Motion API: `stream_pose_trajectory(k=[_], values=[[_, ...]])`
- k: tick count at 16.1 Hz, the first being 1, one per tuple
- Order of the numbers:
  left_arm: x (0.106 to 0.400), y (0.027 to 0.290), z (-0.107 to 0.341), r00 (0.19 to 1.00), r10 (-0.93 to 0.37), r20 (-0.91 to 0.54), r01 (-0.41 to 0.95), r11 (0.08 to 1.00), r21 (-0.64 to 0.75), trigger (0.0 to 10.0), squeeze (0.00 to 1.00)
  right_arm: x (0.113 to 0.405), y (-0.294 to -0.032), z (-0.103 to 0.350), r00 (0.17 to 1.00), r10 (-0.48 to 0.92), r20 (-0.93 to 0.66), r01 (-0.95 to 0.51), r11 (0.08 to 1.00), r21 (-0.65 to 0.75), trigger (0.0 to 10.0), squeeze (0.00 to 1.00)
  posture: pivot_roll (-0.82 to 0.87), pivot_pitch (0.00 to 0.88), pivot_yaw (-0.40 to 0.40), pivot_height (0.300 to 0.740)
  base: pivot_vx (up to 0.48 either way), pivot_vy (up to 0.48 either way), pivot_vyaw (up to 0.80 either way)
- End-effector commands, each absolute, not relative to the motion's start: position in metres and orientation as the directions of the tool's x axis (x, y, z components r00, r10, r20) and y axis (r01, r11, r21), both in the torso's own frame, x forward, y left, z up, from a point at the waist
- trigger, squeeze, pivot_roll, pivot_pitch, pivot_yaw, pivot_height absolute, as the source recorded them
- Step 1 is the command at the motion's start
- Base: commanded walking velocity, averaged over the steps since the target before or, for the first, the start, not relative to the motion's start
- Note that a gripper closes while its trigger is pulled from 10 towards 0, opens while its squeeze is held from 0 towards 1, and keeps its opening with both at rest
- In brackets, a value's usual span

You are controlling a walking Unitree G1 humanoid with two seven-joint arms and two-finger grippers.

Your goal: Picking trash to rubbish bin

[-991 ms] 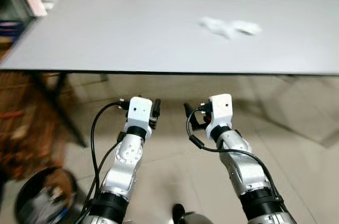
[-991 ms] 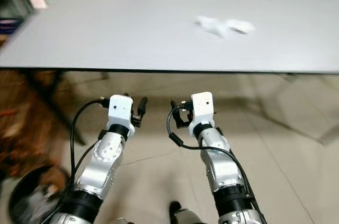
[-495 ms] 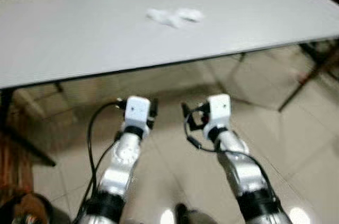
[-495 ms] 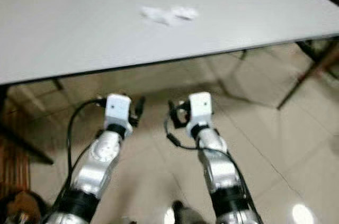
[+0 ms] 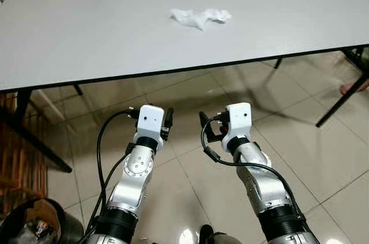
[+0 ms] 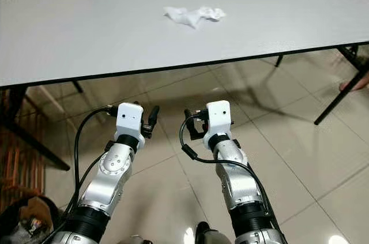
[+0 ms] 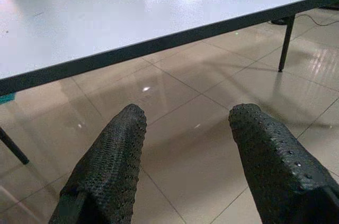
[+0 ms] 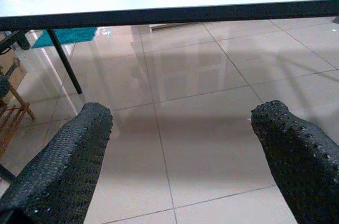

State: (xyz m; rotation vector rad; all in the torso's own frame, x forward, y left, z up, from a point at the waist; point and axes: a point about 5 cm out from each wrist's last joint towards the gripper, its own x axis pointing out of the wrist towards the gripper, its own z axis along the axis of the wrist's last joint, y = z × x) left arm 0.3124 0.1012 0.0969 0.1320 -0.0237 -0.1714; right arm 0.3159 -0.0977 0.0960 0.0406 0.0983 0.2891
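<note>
No writing or labels are showing anywhere I am looking. I am facing a long grey worktop [image 5: 86, 30] with a dark edge and black legs, standing on a glossy tiled floor [image 5: 323, 157]. A dark rubbish bin [image 5: 29, 224] with scraps inside is sitting on the floor at my lower left. I am holding my left end effector [image 7: 185, 144] and my right end effector [image 8: 183, 144] low before the worktop's near edge, both with fingers spread apart and gripping nothing. The trash [image 5: 200, 17], a crumpled white tissue, is lying on the worktop well beyond both end effectors.
</note>
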Motion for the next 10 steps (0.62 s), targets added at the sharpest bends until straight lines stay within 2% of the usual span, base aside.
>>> stream_pose_trajectory(k=[1, 5, 10], values=[[0.311, 0.098, 0.096, 0.984, -0.178, 0.008, 0.176, 0.976, 0.129, 10.0, 0.00, 0.315, -0.103, 0.101, 0.965, 0.255, -0.058, -0.252, 0.966, 0.050, 10.0, 0.00, -0.04, 0.153, 0.019, 0.740, 0.000, 0.000, 0.00], [0.305, 0.092, 0.092, 0.981, -0.194, -0.006, 0.193, 0.973, 0.124, 10.0, 0.00, 0.315, -0.114, 0.105, 0.984, 0.176, -0.028, -0.175, 0.983, 0.055, 10.0, 0.00, -0.04, 0.163, 0.010, 0.740, 0.000, 0.000, 0.00], [0.301, 0.093, 0.089, 0.981, -0.191, -0.016, 0.191, 0.974, 0.119, 10.0, 0.00, 0.314, -0.115, 0.104, 0.988, 0.152, -0.024, -0.151, 0.987, 0.062, 10.0, 0.00, -0.03, 0.152, 0.009, 0.740, 0.000, 0.000, 0.00]])
